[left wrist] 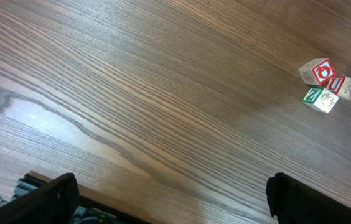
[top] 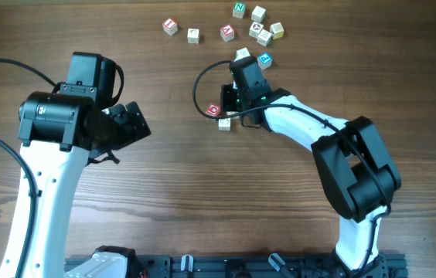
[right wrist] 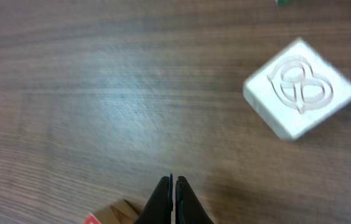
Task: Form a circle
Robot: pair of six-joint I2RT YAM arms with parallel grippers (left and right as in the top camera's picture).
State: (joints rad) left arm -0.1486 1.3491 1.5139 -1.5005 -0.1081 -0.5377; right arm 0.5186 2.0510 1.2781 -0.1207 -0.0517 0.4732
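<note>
A small cluster of letter cubes lies mid-table: a red-faced cube (top: 213, 110) and a pale cube (top: 224, 123) beside it. The left wrist view shows the same cluster as a red O cube (left wrist: 320, 70), a U cube (left wrist: 344, 86) and a green Z cube (left wrist: 318, 98), all touching. My right gripper (top: 232, 108) hangs right over this cluster. It is shut (right wrist: 173, 180) with nothing between its fingers; a red-edged cube (right wrist: 104, 216) sits just left of its tips and a pale engraved cube (right wrist: 300, 87) lies further off. My left gripper (top: 129, 123) stands open (left wrist: 172, 196) over bare wood, well left of the cluster.
Loose lettered cubes are scattered along the far edge: a red one (top: 170, 25), a pale one (top: 193, 35), another red (top: 226, 32), a green one (top: 239, 9), a teal one (top: 264, 59) and several pale ones (top: 259, 12). A black cable (top: 199, 85) loops beside the right wrist.
</note>
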